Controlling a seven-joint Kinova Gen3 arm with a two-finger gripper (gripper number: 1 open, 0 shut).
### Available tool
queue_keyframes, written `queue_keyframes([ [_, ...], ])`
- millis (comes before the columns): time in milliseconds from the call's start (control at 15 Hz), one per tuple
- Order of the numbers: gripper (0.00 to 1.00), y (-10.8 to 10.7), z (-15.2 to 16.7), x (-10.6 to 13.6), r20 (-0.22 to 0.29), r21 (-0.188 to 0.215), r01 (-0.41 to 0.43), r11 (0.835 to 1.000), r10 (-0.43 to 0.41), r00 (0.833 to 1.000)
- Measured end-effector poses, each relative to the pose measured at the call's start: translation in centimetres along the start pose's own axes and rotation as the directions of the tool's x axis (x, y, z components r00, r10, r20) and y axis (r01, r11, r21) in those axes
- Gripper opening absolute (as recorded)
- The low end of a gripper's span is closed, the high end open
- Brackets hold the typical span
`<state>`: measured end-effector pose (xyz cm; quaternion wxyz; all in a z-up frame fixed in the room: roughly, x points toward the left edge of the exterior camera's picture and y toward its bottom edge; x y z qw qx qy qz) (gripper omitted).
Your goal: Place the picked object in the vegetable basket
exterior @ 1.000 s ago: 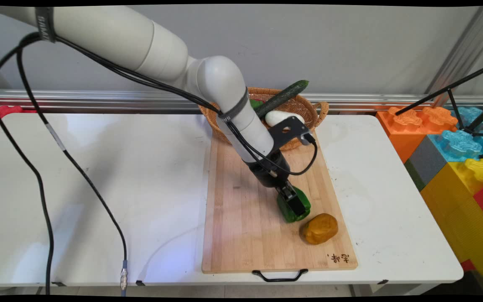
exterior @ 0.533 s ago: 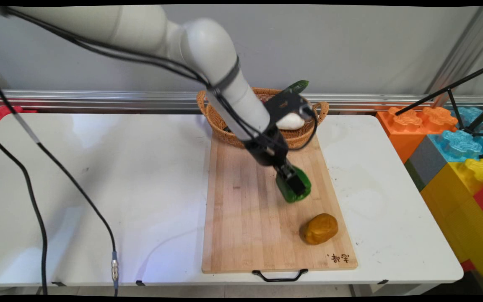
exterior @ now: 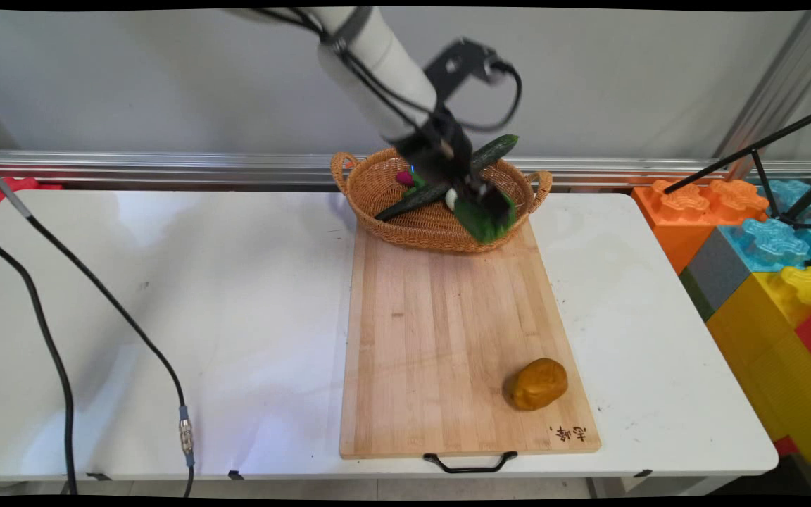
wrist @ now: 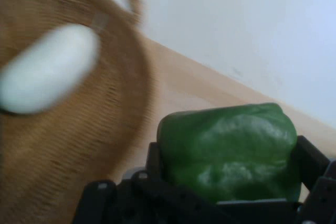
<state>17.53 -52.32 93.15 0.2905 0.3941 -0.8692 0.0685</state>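
Claw [exterior: 488,204]: clamped on green pepper [exterior: 483,220], held aloft over the near rim of wicker basket [exterior: 377,204]. Basket, at cutting board's [exterior: 434,338] far end: cucumber [exterior: 448,179], white oval item [wrist: 47,74]. Board, on white worktop [exterior: 201,296]: one orange-brown lump [exterior: 538,383], near right corner.

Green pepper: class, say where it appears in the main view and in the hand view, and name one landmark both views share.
Main view: the green pepper hangs in the gripper over the wicker basket's near right rim.
Hand view: the green pepper fills the lower right, clamped between the fingers.
Shared landmark: the wicker basket.
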Motion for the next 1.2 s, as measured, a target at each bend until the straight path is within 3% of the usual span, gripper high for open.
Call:
queue_keyframes([
  [200,0.00,-3.1,-0.3,1.2,-0.040,0.066,0.077,0.995,-0.074,0.996],
  [533,0.00,-7.1,2.3,1.5,-0.041,0.115,0.187,0.976,-0.183,0.982],
  [733,0.00,-9.0,5.4,1.3,-0.035,0.117,0.238,0.964,-0.235,0.971],
  [1133,0.00,-10.8,9.4,1.8,-0.035,0.103,0.274,0.956,-0.272,0.962],
  [1200,1.00,-10.9,9.8,1.8,-0.033,0.100,0.276,0.956,-0.274,0.961],
])
